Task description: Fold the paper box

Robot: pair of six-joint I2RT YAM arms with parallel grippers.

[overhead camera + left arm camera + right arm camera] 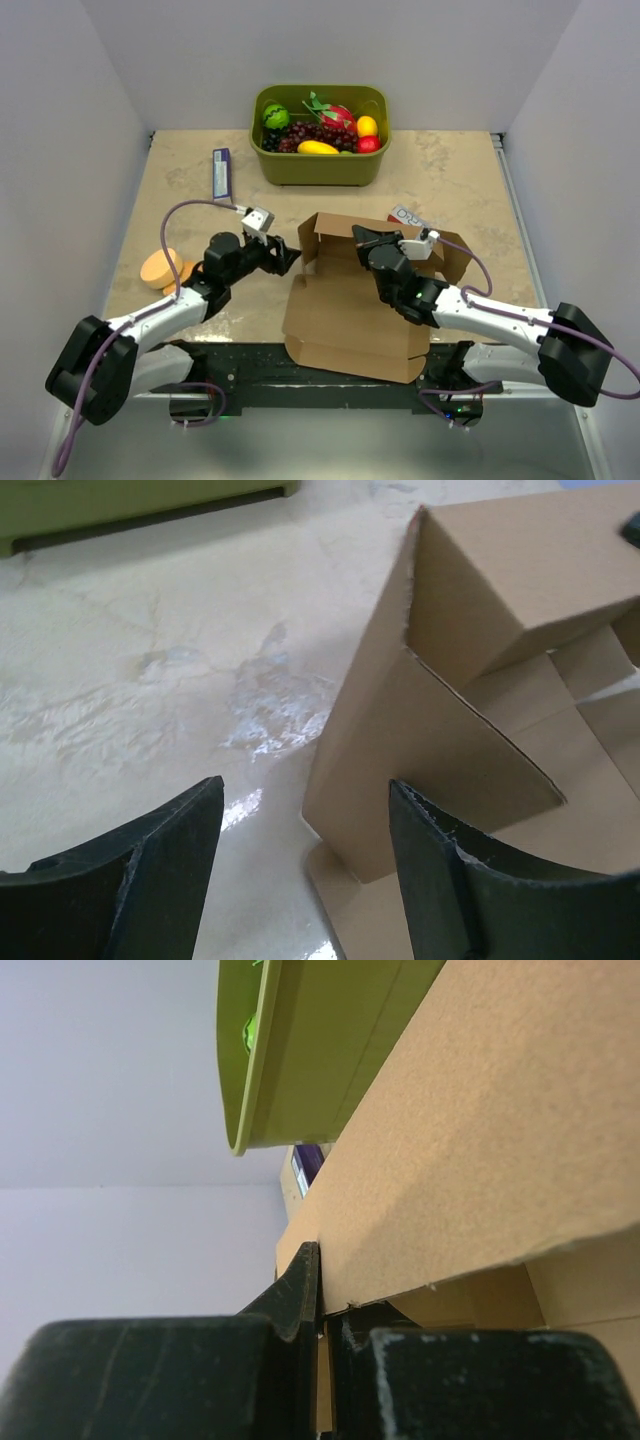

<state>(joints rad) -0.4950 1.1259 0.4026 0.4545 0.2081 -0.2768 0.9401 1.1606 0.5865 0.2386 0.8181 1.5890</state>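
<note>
Walls (60, 150) of plain pale grey close in a beige, marble-look surface (455, 175) on the left, back and right, so it's basically a little booth. Starting far left, two orange discs (160, 268) sit overlapped near the left edge, and a slim purple-and-white packet (222, 172) lies further back. The left gripper (288, 255) is just beside the left side of the paper box (345, 325), jaws apart and gripping nothing. In its wrist view an upright side flap stands right ahead of them, and there's a shiny glare patch on the surface. At the far edge in the middle sits an olive-green tub (320, 165) full of fruit (318, 130). The paper box lies mid-surface toward the front, its near edge overlapping the dark base plate (240, 365), with its back wall and side flaps folded up. The right gripper (362, 238) has its jaws pinched closed on that raised back wall. Just right of that, a small white card (407, 215) peeks out from behind the cardboard.
</note>
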